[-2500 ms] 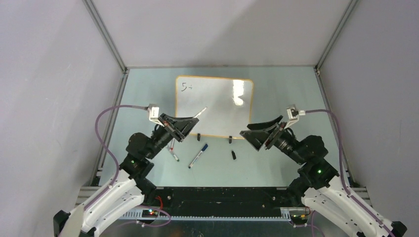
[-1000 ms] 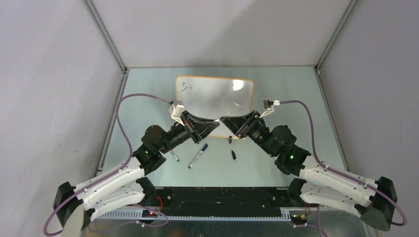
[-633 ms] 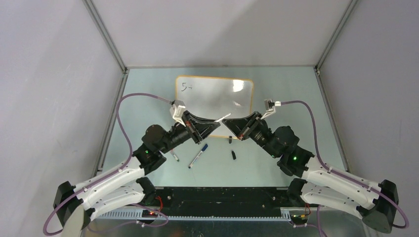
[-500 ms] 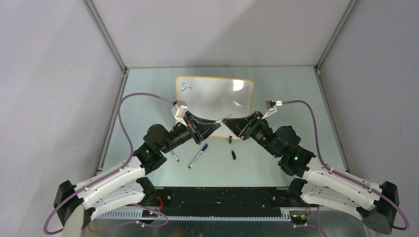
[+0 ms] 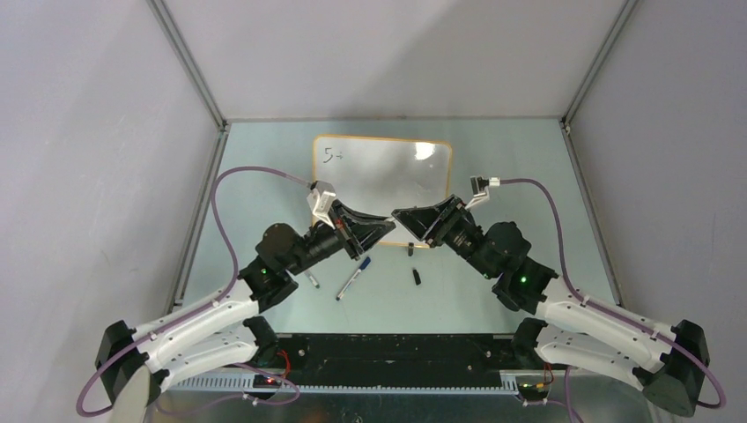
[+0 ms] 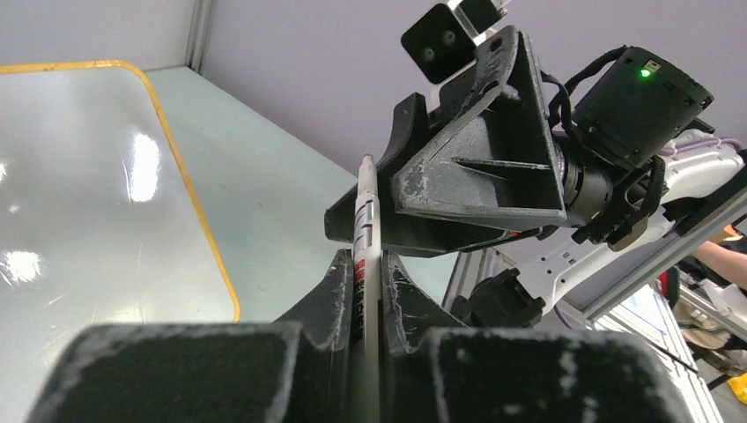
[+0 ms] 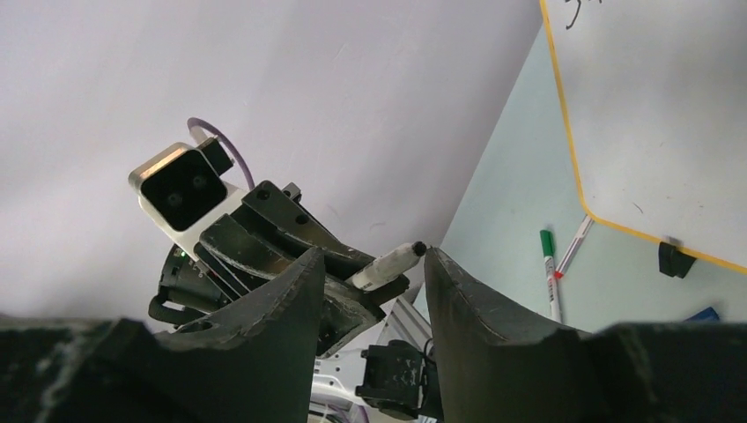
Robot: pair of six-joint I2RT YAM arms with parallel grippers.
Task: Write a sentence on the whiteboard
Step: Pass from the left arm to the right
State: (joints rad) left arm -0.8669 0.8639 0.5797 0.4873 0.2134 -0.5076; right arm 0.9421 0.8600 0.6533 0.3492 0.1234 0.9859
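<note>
Whiteboard (image 5: pixel 388 167) bears only two opening characters; sentence (image 5: pixel 332 156) largely outstanding. Left pincer (image 6: pixel 363 263) clamps the marker (image 6: pixel 365 220); right pincer (image 7: pixel 374 256) gapes near its tip.

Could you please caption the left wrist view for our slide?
The left gripper clamps a marker facing the right gripper, whiteboard alongside.

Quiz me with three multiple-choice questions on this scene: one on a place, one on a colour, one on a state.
1. Where on the whiteboard is the writing?
A) far-left corner B) centre C) near-right corner
2. What colour is the whiteboard's rim?
A) blue B) green C) orange-yellow
3. What is the left gripper doing?
A) open, empty B) shut on a marker C) resting on the table

Answers: 1 A, the marks sit in the board's far-left corner; 2 C, the thin edge shows orange-yellow; 3 B, its fingers pinch the marker's barrel.
</note>
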